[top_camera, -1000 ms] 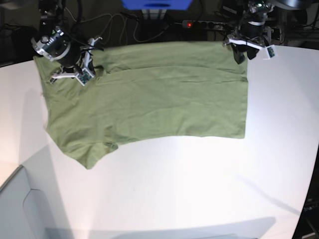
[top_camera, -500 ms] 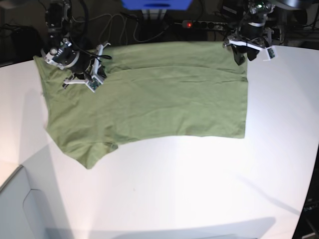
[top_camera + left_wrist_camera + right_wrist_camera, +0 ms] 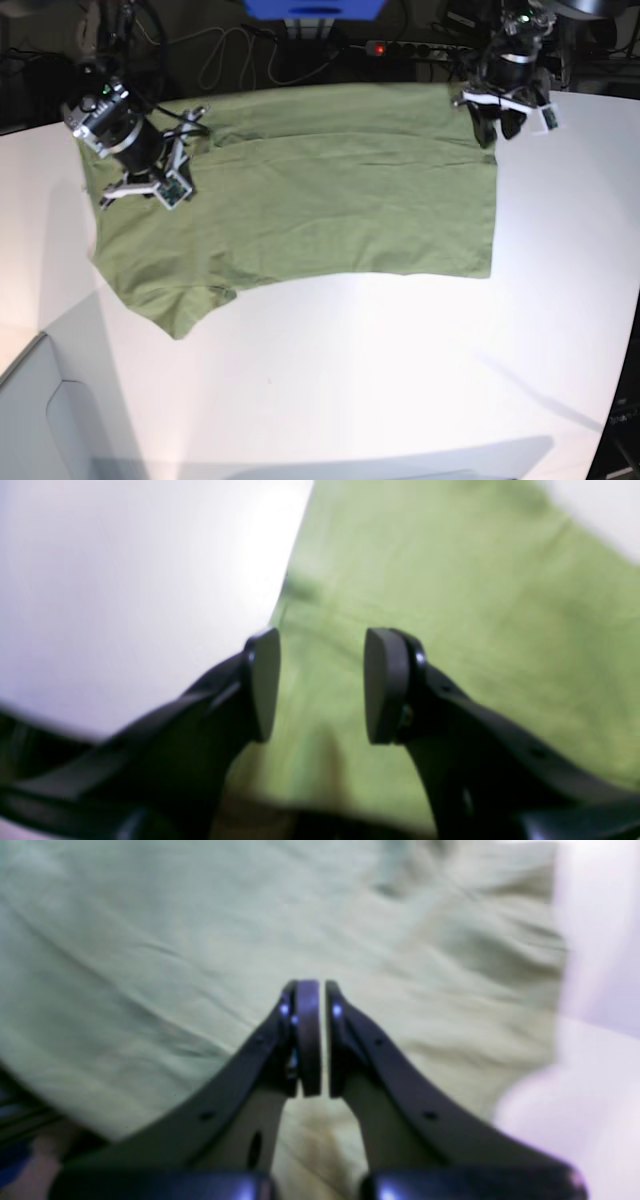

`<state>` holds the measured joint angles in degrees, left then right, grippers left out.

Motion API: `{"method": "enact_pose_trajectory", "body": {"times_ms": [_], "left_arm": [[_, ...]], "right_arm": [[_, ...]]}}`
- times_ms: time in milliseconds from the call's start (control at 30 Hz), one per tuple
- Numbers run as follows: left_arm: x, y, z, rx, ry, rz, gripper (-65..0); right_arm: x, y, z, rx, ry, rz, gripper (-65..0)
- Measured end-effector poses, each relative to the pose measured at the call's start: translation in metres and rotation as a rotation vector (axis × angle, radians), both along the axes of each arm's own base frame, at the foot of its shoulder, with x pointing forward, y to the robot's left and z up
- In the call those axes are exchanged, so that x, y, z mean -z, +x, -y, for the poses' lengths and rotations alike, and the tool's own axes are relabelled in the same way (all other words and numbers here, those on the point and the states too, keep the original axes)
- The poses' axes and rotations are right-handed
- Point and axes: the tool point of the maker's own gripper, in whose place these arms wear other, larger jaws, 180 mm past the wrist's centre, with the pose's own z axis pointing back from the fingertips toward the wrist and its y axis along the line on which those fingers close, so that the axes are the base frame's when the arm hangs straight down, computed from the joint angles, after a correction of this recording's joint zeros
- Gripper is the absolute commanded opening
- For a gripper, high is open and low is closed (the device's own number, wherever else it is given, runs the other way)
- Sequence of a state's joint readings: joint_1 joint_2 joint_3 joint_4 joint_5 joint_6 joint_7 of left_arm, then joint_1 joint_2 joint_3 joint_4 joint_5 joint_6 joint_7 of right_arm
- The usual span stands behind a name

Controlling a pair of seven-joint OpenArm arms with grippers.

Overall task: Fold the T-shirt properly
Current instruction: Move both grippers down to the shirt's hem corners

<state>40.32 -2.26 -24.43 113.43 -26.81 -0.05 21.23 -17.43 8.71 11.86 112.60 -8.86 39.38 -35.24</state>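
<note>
The T-shirt [image 3: 300, 200] lies flat on the white table [image 3: 400, 380] so its edges are easy to pinch. The left gripper [image 3: 320, 685] hangs high above the shirt's edge, jaws apart and empty. The right gripper [image 3: 314, 1040] tilts down over wrinkled cloth, pinched closed on nothing

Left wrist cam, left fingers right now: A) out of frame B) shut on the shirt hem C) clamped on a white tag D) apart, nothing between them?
D: the left gripper shows its fingers spread apart, with only the T-shirt lying flat beyond the gap.
</note>
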Motion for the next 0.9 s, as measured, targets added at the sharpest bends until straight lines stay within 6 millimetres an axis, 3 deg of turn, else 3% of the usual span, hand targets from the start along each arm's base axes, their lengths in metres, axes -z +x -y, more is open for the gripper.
{"method": "enact_pose_trajectory", "body": {"times_ms": [100, 200, 267, 367, 467, 600, 733, 900], "left_arm": [[-0.012, 0.014, -0.020, -0.043, 0.042, 0.047, -38.2], [-0.032, 0.038, -0.037, -0.081, 0.075, 0.136, -37.3], [-0.043, 0.056, -0.045, -0.094, 0.091, 0.193, -32.6], [-0.054, 0.081, -0.048, -0.081, 0.093, 0.246, -26.3], [-0.065, 0.109, -0.058, -0.086, 0.103, 0.312, -25.3], [-0.034, 0.139, -0.078, -0.114, 0.066, 0.238, -25.2], [0.000, 0.164, -0.092, -0.166, 0.036, 0.164, -25.2], [0.032, 0.198, -0.066, -0.061, 0.036, 0.071, -25.2]], "right_arm": [[-0.007, 0.019, 0.006, 0.013, -0.027, 0.017, -64.9], [-0.012, 0.037, 0.026, 0.050, -0.095, 0.018, -64.8], [-0.015, 0.043, 0.034, 0.072, -0.114, 0.021, -64.5], [-0.020, 0.049, 0.045, 0.104, -0.131, 0.025, -57.1], [-0.022, 0.050, 0.053, 0.129, -0.142, 0.029, -44.9], [-0.020, 0.045, 0.064, 0.161, -0.148, 0.016, -32.0], [-0.013, 0.033, 0.075, 0.190, -0.156, -0.013, -29.6], [-0.008, 0.021, 0.090, 0.230, -0.175, -0.037, -29.6]]}}
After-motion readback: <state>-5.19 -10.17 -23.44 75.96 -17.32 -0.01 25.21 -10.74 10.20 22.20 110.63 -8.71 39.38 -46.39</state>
